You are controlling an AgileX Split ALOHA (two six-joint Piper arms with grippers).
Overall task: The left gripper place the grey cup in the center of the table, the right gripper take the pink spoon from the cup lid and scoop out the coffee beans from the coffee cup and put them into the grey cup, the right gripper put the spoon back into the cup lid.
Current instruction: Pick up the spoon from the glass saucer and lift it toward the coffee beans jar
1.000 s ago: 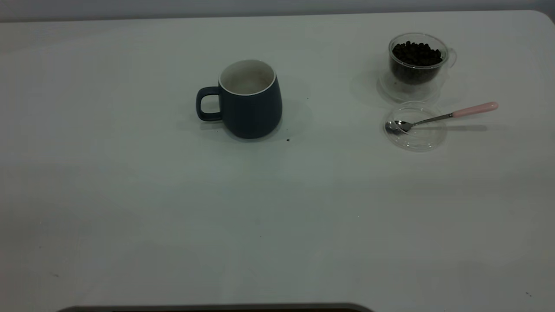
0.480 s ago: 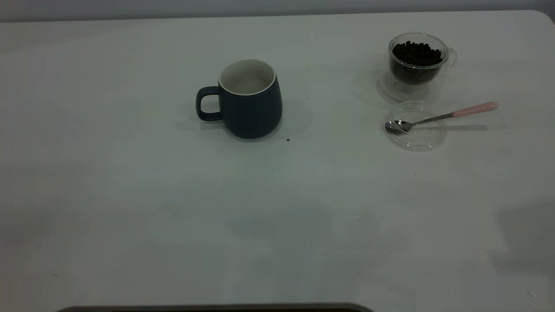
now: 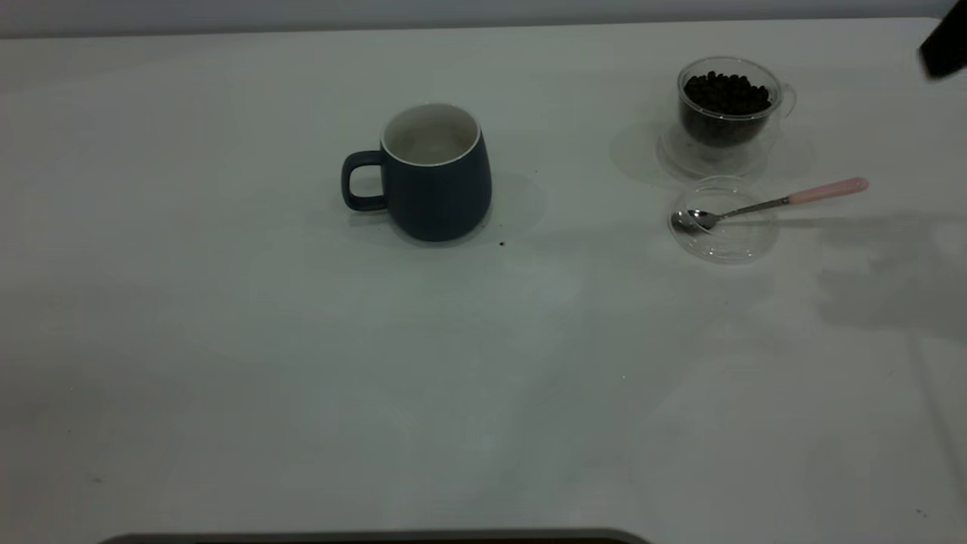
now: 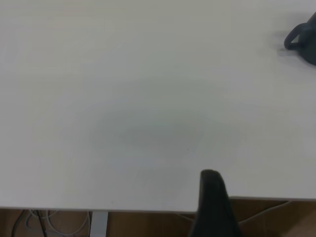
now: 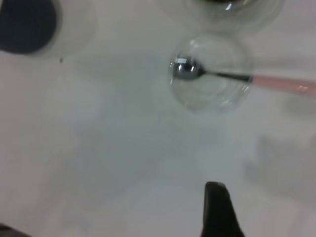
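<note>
1. Since a second ago, a dark part of the right arm point(image 3: 944, 47) has come into the exterior view's top right corner, with a new shadow on the worktop point(image 3: 227, 378) below the pink spoon point(image 3: 770, 202).
2. Grey cup point(image 3: 438, 177) stands upright near centre: placing looks done.
3. Spoon bowl rests in the cup lid point(image 3: 724, 240), handle overhanging; untouched.
4. Coffee beans point(image 3: 725, 94) fill the coffee cup point(image 3: 727, 106) just behind the lid; scooping remains.
5. Right pincer point(image 5: 219, 212) hovers near the lid; left pincer point(image 4: 213, 205) at the worktop edge. Cannot tell either's opening.
</note>
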